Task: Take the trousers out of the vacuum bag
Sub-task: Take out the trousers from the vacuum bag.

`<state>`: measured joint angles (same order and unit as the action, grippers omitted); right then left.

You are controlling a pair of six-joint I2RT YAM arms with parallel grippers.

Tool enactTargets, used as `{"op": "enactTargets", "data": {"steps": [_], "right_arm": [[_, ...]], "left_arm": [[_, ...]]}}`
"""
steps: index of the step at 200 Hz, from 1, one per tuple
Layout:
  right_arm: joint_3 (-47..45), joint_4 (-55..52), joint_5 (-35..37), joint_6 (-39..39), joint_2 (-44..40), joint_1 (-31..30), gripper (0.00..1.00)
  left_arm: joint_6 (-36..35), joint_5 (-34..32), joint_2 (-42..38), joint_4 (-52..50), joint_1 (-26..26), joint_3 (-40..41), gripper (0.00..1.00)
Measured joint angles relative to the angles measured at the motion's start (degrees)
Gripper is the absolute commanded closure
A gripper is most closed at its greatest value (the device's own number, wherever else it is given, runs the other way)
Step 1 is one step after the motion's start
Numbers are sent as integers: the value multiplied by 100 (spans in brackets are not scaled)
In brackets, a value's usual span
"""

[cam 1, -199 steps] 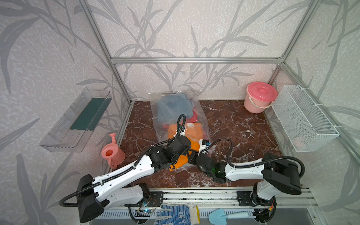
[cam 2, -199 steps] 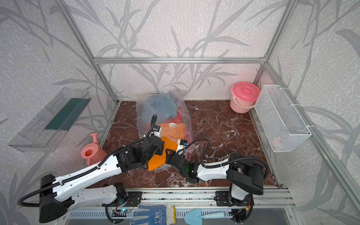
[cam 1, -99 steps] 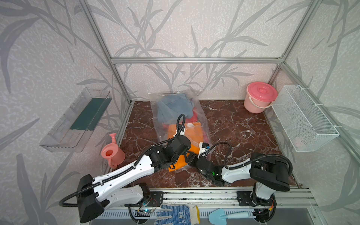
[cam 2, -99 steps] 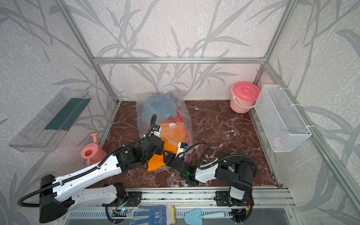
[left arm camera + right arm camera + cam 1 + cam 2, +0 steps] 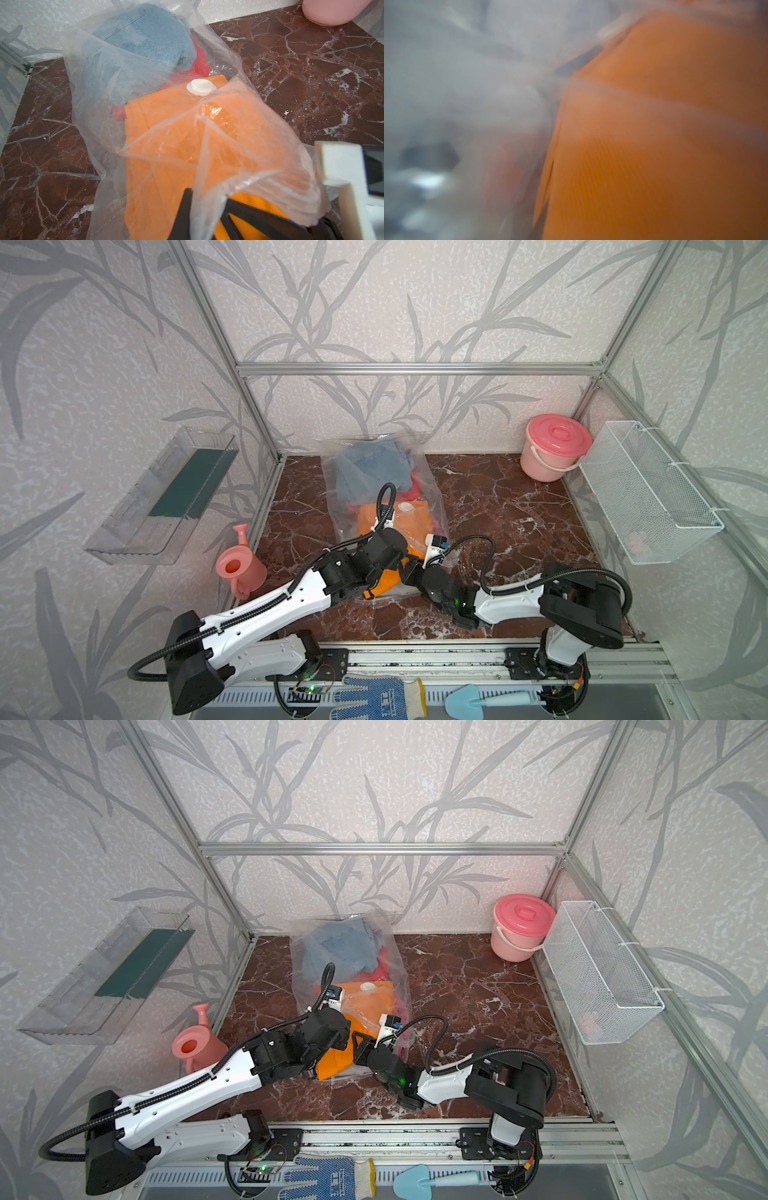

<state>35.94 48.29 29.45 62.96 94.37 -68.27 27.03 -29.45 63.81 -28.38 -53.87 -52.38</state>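
The vacuum bag (image 5: 345,522) lies on the marble floor, its white valve (image 5: 406,506) on top, in both top views (image 5: 307,986). Inside are the trousers: blue denim (image 5: 370,468) at the back, red (image 5: 415,489), and orange (image 5: 415,526) nearest the mouth. In the left wrist view my left gripper (image 5: 207,218) is shut on the bag's upper plastic edge, holding it above the orange trousers (image 5: 176,128). My right gripper (image 5: 409,568) reaches into the mouth against the orange cloth (image 5: 654,145). Its wrist view is blurred and its fingers are hidden.
A pink lidded bucket (image 5: 557,448) stands at the back right, next to a white wire basket (image 5: 648,497) on the right wall. A pink watering can (image 5: 239,568) stands front left, below a clear wall tray (image 5: 166,493). A dotted glove (image 5: 378,697) and a blue trowel (image 5: 478,701) lie by the front rail.
My right gripper has hardly moved, staying at the bag's mouth by the orange trousers. The left arm has kept its hold on the plastic and has hardly moved.
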Motion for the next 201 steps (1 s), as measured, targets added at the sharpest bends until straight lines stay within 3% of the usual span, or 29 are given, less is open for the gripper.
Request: {"op": "enactTargets", "data": {"steps": [61, 102, 114, 121, 135, 152, 201], "right_arm": [[-284, -466, 262, 98, -505, -509, 78], [-463, -155, 308, 247, -229, -496, 48], [-466, 76, 293, 256, -87, -446, 45], [-466, 205, 280, 269, 17, -413, 49], [-470, 391, 247, 269, 153, -330, 69], [-470, 538, 188, 260, 210, -214, 79], [-481, 273, 155, 127, -164, -299, 84]], "left_arm": [[17, 9, -2, 15, 48, 81, 100], [26, 31, -2, 17, 63, 81, 100], [44, 42, -2, 13, 72, 81, 100], [57, 46, -2, 15, 74, 81, 100], [66, 46, -2, 13, 76, 81, 100], [68, 44, -2, 13, 79, 81, 100], [105, 48, 0, 24, 107, 92, 100]]}}
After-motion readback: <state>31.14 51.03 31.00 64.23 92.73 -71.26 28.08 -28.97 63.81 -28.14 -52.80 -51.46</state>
